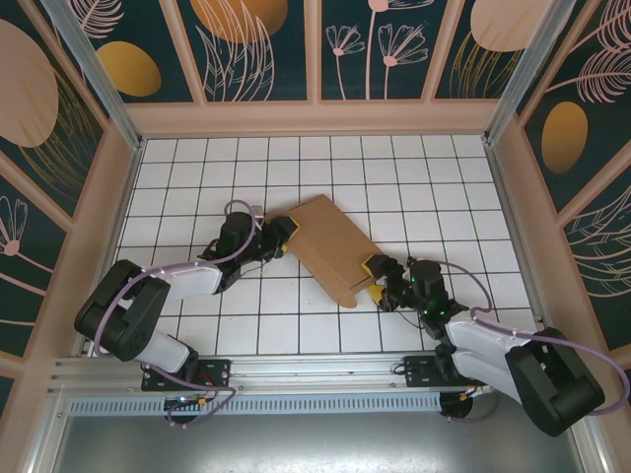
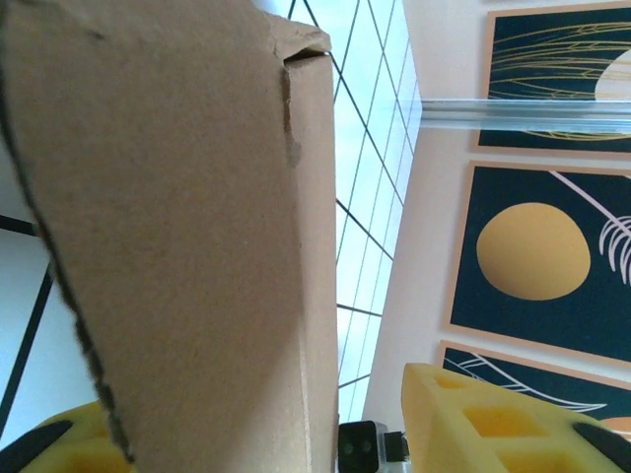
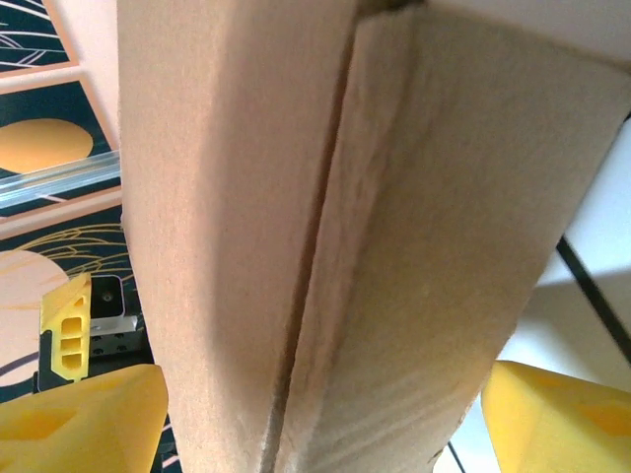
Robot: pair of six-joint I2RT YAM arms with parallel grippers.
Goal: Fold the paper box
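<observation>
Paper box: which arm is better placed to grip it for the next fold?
Right, probably. The right gripper straddles the paper box, cardboard spanning from finger to finger; the left gripper has the box against one finger, with open space before the other.

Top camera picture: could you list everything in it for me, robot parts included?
paper box: one, plain brown, middle of the table, lying slantwise between the two grippers
table: one, white tiles with dark grid lines, fills the floor of the enclosure
wall panels: several, dark teal with orange and peach plant shapes, on the left, far and right sides
metal rail: one, silver, along the near edge
left arm, right arm: two, black and pale grey, lilac cables, bolted at the near edge
left gripper: one, yellow fingers, partly closed, astride the box's far-left end
right gripper: one, yellow fingers, astride the box's near-right end; grip unclear
</observation>
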